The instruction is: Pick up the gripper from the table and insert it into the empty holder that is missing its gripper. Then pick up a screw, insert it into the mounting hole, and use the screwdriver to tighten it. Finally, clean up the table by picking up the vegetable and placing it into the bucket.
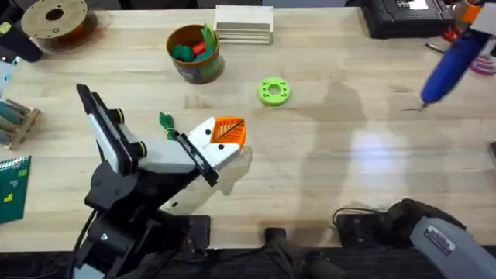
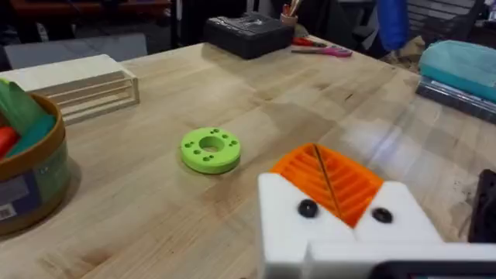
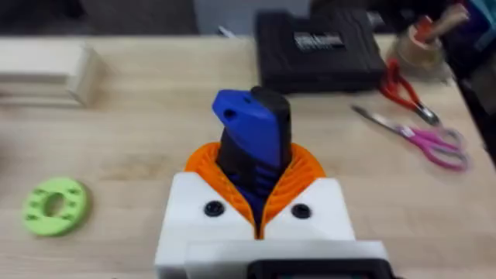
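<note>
My left gripper (image 1: pixel 227 133) rests low over the table (image 1: pixel 349 155) near the middle, shut with nothing between its pads. In the left wrist view both white holders (image 2: pixel 287 225) carry orange fins (image 2: pixel 353 182) and dark screws (image 2: pixel 308 208). No loose orange gripper piece or loose screw is in view. Just left of it lies the small dark green vegetable (image 1: pixel 165 121). The bucket (image 1: pixel 194 54) stands behind, toy vegetables inside. My right gripper (image 3: pixel 256 182) is shut on the blue screwdriver (image 3: pixel 253 128), held in the air at the far right (image 1: pixel 451 63), tip pointing down.
A green ring disc (image 1: pixel 273 91) lies right of the bucket. A filament spool (image 1: pixel 54 19), a wooden box (image 1: pixel 244 23) and a black case (image 1: pixel 403 15) line the back edge. Scissors (image 3: pixel 422 139) lie near the case. Small items sit at the left edge (image 1: pixel 14 124).
</note>
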{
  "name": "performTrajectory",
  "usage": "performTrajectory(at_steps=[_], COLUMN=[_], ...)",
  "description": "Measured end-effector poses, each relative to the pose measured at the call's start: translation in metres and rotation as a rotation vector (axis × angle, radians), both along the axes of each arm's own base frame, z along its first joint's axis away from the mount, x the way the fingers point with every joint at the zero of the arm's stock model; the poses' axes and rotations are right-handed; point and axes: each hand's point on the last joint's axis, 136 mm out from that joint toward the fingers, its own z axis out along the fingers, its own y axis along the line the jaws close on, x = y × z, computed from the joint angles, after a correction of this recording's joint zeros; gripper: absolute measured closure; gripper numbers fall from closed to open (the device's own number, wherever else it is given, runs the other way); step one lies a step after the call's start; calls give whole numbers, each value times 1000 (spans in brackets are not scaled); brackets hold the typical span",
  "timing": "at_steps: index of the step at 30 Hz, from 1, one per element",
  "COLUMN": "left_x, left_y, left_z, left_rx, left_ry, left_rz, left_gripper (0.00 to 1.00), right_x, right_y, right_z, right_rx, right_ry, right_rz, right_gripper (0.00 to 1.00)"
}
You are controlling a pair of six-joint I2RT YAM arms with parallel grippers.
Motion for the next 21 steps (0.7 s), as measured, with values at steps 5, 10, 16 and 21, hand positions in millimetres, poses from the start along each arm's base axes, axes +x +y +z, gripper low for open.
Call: performTrajectory(at_steps=[5,10,16,21], left_x=[0,0,0,0], left_y=[0,0,0,0], left_z=[0,0,0,0], left_rx=[0,0,0,0], left_ry=[0,0,0,0], left_rz=[0,0,0,0], left_gripper=[996,996,996,996], right_x=[4,7,-9,-31], right_y=[51,122,218,290], right_z=[12,28,53,73], right_rx=[118,251,351,401], right_ry=[-211,-347,-427,-522], right_rz=[169,413,744,997], right_gripper=[972,972,972,972])
